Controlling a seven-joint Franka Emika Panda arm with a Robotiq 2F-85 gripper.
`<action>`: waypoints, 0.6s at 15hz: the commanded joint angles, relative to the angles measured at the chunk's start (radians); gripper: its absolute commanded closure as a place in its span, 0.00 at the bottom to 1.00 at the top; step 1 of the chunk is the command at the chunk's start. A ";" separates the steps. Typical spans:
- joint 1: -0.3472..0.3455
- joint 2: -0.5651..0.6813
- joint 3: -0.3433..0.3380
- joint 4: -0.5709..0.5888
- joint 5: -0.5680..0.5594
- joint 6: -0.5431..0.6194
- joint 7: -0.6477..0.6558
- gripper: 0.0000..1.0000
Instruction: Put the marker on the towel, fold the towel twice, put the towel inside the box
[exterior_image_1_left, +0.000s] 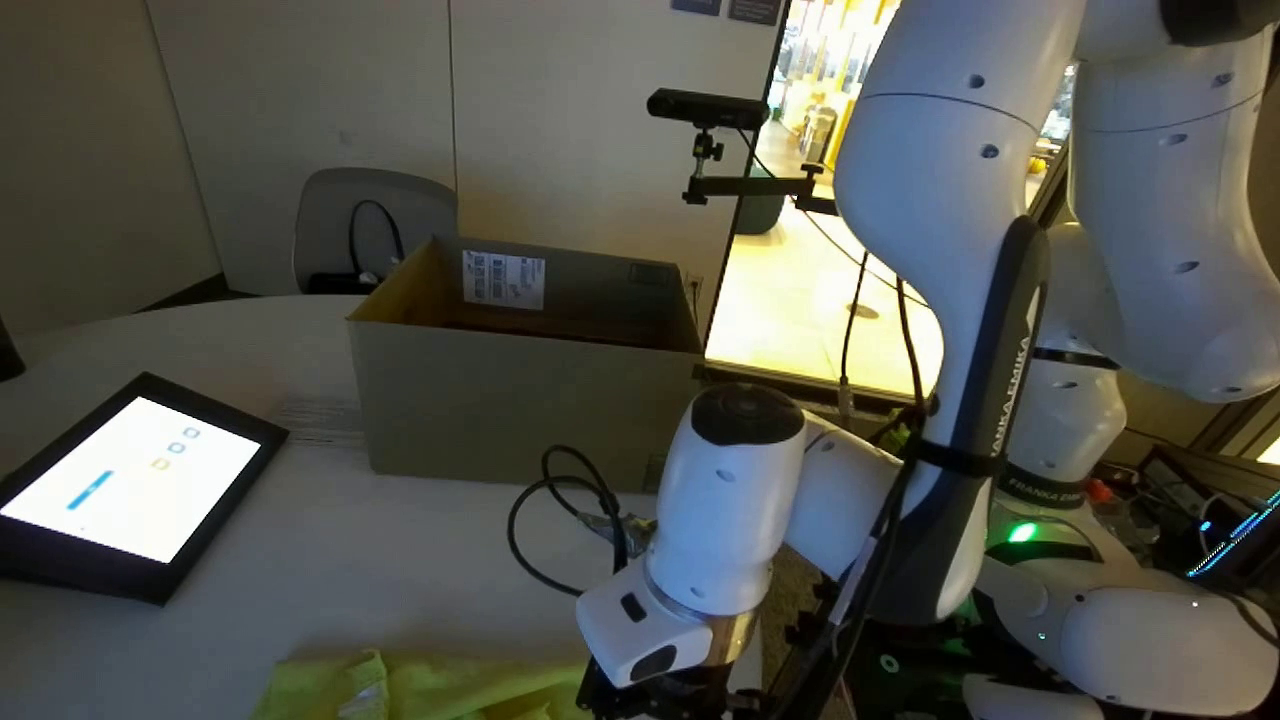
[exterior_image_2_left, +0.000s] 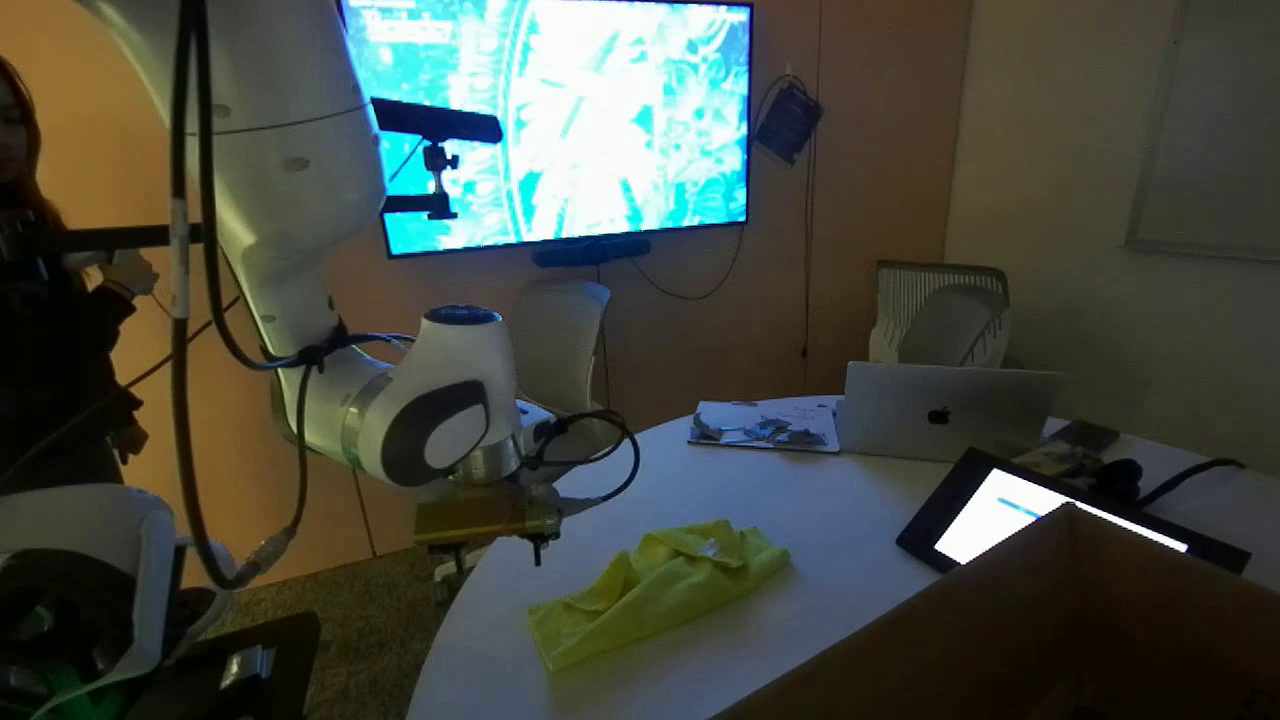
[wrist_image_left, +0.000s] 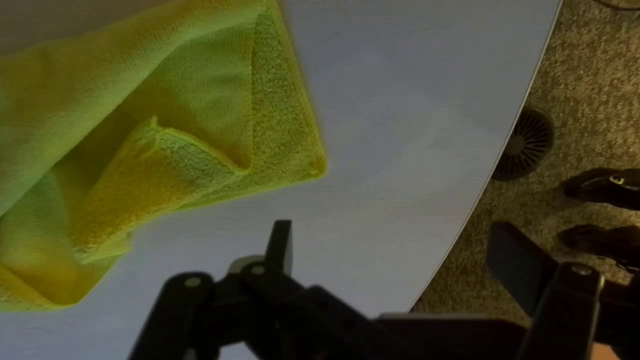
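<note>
The yellow-green towel lies on the white table, partly folded and rumpled, with a corner turned over in the wrist view. My gripper stands open beside the towel, nothing between its fingers; one finger is over the table and the opposite one over the floor beyond the edge. In an exterior view the gripper hangs above the table's rim, apart from the cloth. The cardboard box sits upright with its top uncovered and a white label inside. The marker is hidden or out of view.
A black-framed tablet with a lit screen rests near the box. Farther along are a laptop and a printed magazine. The table's curved edge runs under the gripper. A cable loops out from the wrist.
</note>
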 joint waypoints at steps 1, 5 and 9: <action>0.051 0.055 -0.059 0.037 -0.053 0.058 0.051 0.00; 0.097 0.097 -0.124 0.066 -0.087 0.090 0.091 0.00; 0.133 0.136 -0.178 0.099 -0.112 0.087 0.136 0.00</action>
